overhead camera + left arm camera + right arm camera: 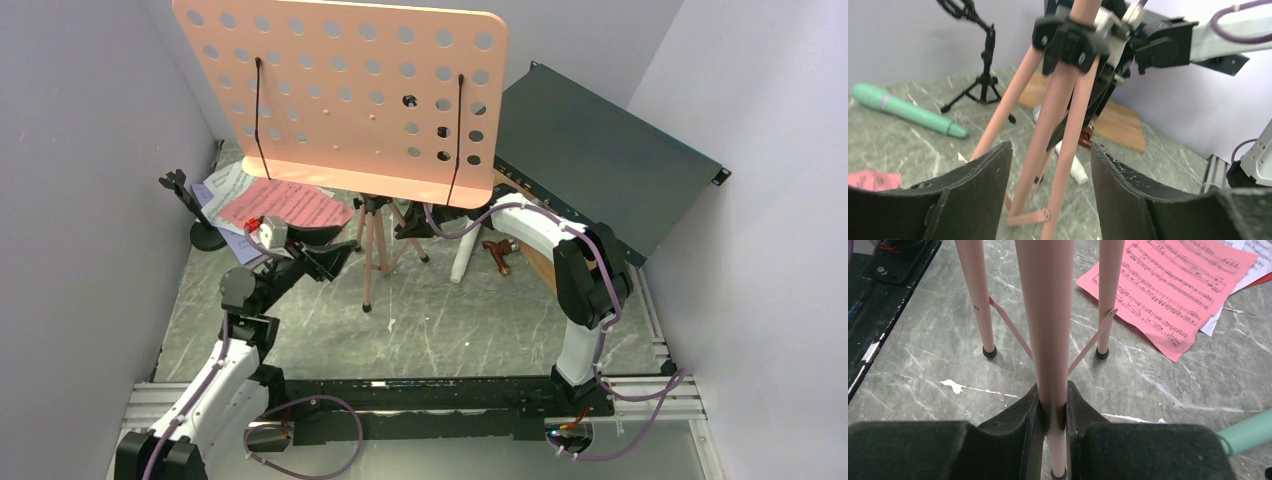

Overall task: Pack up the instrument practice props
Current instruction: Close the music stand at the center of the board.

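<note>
The pink perforated music tripod [340, 95] stands mid-table on thin pink legs [1068, 130]. My right gripper [1053, 390] is shut on one pink leg [1043, 315], just below the desk in the top view, where the gripper [408, 228] is seen. My left gripper [1050, 147] is open just left of the legs, nothing touching its pads. Pink sheet music [1173, 285] lies on white and lavender pages [225, 190]. A green microphone [908, 112], a white microphone [465, 255] and a black microphone mount [983, 75] are on the table.
A large dark green metal box [600, 160] leans at the back right, with a flat brown wooden board [1118, 122] below it. A second black mount [195, 215] stands at the far left by the wall. A small brown object [497, 252] lies near the white microphone.
</note>
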You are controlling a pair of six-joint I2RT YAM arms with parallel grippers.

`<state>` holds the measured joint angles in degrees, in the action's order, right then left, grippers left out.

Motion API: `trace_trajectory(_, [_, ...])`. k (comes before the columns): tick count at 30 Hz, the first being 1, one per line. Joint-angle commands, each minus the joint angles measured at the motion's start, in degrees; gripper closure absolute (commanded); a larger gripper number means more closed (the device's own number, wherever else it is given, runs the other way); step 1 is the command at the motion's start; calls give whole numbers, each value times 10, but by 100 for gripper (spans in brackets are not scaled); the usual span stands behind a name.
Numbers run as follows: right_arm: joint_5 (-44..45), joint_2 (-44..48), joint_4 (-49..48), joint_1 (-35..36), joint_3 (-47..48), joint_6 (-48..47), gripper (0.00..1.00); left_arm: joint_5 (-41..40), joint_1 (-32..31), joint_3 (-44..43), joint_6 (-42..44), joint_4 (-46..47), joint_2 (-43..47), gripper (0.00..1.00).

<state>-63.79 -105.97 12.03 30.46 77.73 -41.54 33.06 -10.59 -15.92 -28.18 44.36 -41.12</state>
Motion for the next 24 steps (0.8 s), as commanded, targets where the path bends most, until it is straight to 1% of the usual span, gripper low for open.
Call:
trace_trajectory(1, [-18, -28, 80, 12, -23, -15, 86, 22, -11, 6, -2, -4, -12, 37])
trace_trajectory(6, [-21, -28, 93, 12, -21, -27, 88, 13, -55, 4, 6, 23, -71, 38])
trace_trajectory(8, [-26, -27, 95, 12, -22, -28, 92, 7, -68, 6, 7, 43, -90, 39])
trace_trajectory(9, [-28, -27, 97, 12, -21, -29, 94, 4, -76, 6, 10, 51, -101, 42])
trace_trajectory(11, [-33, -27, 103, 12, -19, -32, 100, -1, -89, 0, 19, 52, -119, 54])
trace_trajectory(13, [-40, -26, 106, 12, -17, -30, 100, -3, -99, -12, 27, 43, -134, 72])
trace_trajectory(14, [-43, -25, 106, 12, -16, -25, 100, -6, -103, -18, 31, 39, -139, 82])
trace_trajectory(15, [-44, -22, 101, 13, -16, -10, 100, -8, -107, -24, 32, 37, -144, 91])
trace_trajectory(16, [-44, -19, 89, 13, -16, 13, 100, -12, -108, -28, 31, 37, -147, 97])
trace_trajectory(17, [-45, -14, 78, 13, -16, 43, 100, -18, -110, -34, 27, 38, -149, 100])
trace_trajectory(20, [-39, -4, 55, 14, -4, 115, 100, -37, -114, -36, 7, 63, -153, 100])
trace_trajectory(24, [-45, 6, 37, 17, -8, 149, 100, -65, -119, -37, -1, 91, -160, 100])
